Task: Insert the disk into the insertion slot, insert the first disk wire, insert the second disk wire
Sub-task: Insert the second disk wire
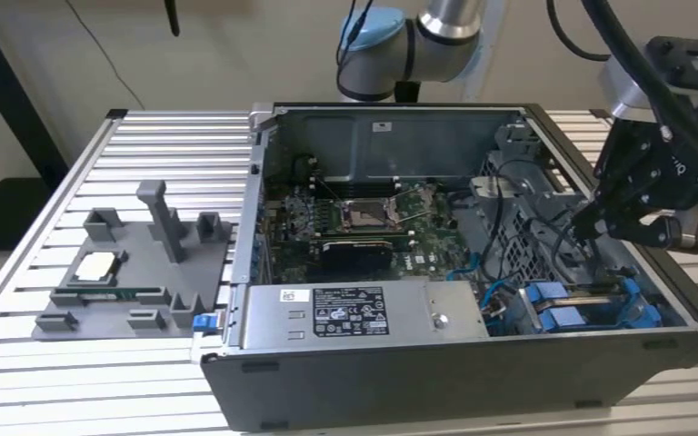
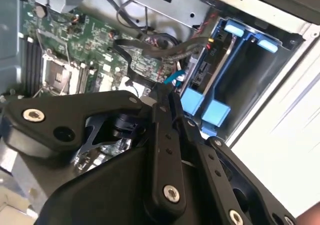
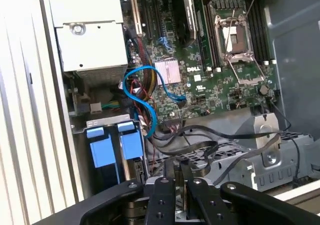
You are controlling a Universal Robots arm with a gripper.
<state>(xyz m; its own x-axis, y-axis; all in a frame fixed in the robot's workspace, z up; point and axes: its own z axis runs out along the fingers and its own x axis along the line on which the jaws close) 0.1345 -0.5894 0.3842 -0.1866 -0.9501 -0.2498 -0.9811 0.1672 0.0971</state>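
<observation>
Pincer (image 3: 181, 171): narrow, fingers drawn close together; whether it grips anything I cannot tell. It hangs inside the case (image 1: 446, 381), at the exterior view's right, just over loose grey and black wires.
Disk (image 2: 206, 60): stands on edge in the slot (image 2: 250, 75), blue carrier tabs at its end, in the case's lower right corner in the exterior view.
Blue wire (image 3: 145, 92): curls from the board (image 1: 349, 227) toward the slot.
Power box (image 1: 446, 313): lower centre of the exterior view; it has a black label with white print.
Surface (image 1: 155, 145): slatted metal; it carries the case and, at the exterior view's left, a grey tray (image 1: 94, 313).
</observation>
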